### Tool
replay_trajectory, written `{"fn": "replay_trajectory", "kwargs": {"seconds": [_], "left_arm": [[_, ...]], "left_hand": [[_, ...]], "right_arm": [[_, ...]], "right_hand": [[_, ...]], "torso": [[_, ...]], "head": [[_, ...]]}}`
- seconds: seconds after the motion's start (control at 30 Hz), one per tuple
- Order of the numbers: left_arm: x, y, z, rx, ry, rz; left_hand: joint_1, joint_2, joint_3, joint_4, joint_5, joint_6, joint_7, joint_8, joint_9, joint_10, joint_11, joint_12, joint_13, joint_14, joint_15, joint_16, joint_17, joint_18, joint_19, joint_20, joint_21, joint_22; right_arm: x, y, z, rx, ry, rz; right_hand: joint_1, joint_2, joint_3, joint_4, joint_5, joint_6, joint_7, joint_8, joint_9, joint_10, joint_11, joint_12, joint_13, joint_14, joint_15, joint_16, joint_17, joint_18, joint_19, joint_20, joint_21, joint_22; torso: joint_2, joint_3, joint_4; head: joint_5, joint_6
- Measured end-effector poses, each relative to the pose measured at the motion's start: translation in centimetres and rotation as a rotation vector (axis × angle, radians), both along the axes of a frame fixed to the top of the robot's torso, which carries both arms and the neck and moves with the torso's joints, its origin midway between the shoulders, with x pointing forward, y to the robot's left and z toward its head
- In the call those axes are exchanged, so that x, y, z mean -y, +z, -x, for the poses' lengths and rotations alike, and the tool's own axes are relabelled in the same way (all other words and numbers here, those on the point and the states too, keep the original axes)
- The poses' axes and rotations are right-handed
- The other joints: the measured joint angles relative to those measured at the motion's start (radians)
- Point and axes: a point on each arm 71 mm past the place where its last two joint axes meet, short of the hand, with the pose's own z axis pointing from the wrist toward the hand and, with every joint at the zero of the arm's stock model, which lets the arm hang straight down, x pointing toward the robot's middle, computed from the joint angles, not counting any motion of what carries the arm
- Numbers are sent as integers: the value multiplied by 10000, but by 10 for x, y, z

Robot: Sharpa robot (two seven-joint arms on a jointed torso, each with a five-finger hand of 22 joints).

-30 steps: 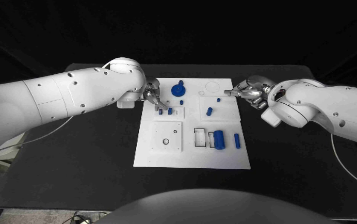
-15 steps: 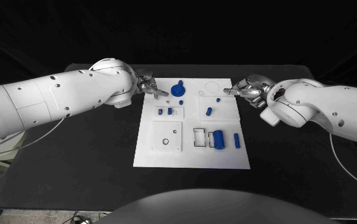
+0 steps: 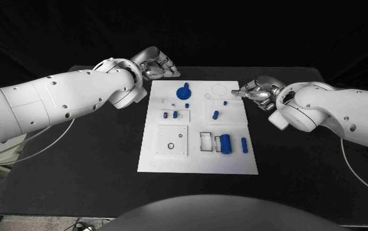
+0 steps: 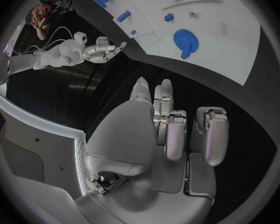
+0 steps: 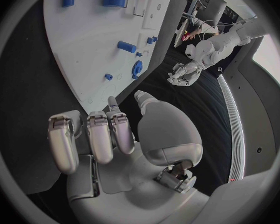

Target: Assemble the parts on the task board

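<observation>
The white task board [image 3: 198,162] lies in the middle of the table. On it are a blue gear [image 3: 183,92], short blue pegs [image 3: 175,114], a thick blue cylinder [image 3: 225,143] and a slim blue peg [image 3: 244,145]. My left hand [image 3: 157,63] is raised beyond the board's far left corner, fingers curled in, holding nothing. In the left wrist view the hand [image 4: 177,129] hangs off the board [image 4: 227,45], apart from the gear [image 4: 185,39]. My right hand [image 3: 254,91] sits at the board's right edge, its curled fingers [image 5: 90,134] holding nothing I can see.
A round hole is cut in the square plate at the board's near left. A rectangular slot [image 3: 206,141] is beside the thick cylinder. Black table [image 3: 92,156] surrounds the board on both sides.
My left hand has lifted off the peg area at the board's left and drawn back past its far left corner. The right hand has stayed put.
</observation>
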Motion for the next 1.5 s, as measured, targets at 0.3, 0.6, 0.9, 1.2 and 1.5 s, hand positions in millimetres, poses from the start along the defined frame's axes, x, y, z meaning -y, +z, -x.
{"fn": "replay_trajectory", "kwargs": {"seconds": [0.3, 0.6, 0.9, 1.2, 1.5], "left_arm": [[13, -5, -1, 853, -739, 254], [32, -11, 3, 1988, -2033, -1088], [51, -22, 11, 2924, -3570, -3050], [60, -29, 15, 3461, -4570, -4634], [64, -35, 17, 3479, -5099, -5366]], "left_hand": [[813, -258, 332, 6, -1569, -442, -440, -151, -1606, -293, 607, -2032, -2554, -17, 344, 0, -1, -1, 10, 375, 0, 0], [994, -440, 869, 9, -1684, -369, -655, -151, -2112, -330, 644, -2226, -3195, 19, 380, 0, -1, -1, -25, 410, 0, 0], [1246, -371, 1254, -2, -1684, -208, -815, -151, -2355, -271, 584, -2226, -3525, 19, 380, 0, 3, -1, -25, 410, 0, 0], [1545, -176, 1619, 12, -1684, -80, -864, -151, -2553, -129, 411, -2226, -3864, -1, 182, 0, 6, 0, 12, 372, 0, 0], [1545, -176, 1675, 13, -1684, -9, -864, -151, -2656, -40, 277, -2226, -4053, 1, 37, 0, 5, 1, -26, 335, 0, 0]], "right_arm": [[0, 0, 1, -1, 10, -19], [-1, 0, 1, 5, 37, -45], [-1, 0, 1, 18, 53, -59], [-2, 0, 1, 13, 67, -69], [-2, 0, 1, 11, 68, -74]], "right_hand": [[53, 53, 0, 0, 43, 0, 0, 40, -1, 0, 0, 0, -1, 0, 0, 0, 0, 0, 0, 0, 0, -1], [53, 53, 0, 0, 43, 0, 0, 40, -2, 0, 0, 0, -2, 0, 0, 0, -1, 0, 0, 0, 0, -1], [53, 53, 0, 0, 42, 0, 0, 40, -3, 0, 0, 0, -2, 0, 0, 0, 8, 0, 0, 0, 0, -1], [53, 53, 0, 0, 42, 0, 0, 39, -4, 0, 0, 0, -3, 0, 0, 0, 7, 0, 0, 0, 0, -2], [53, 53, 0, 0, 42, 0, 0, 39, -5, 0, 0, 0, -4, 0, 0, 0, 6, 0, 0, 0, 0, 6]], "torso": [[17, -5, 0], [20, -6, 5], [12, -5, 4], [6, -6, 4], [6, -5, 2]], "head": [[-22, 0], [-19, 0], [-13, 0], [-22, 0], [-47, 0]]}}
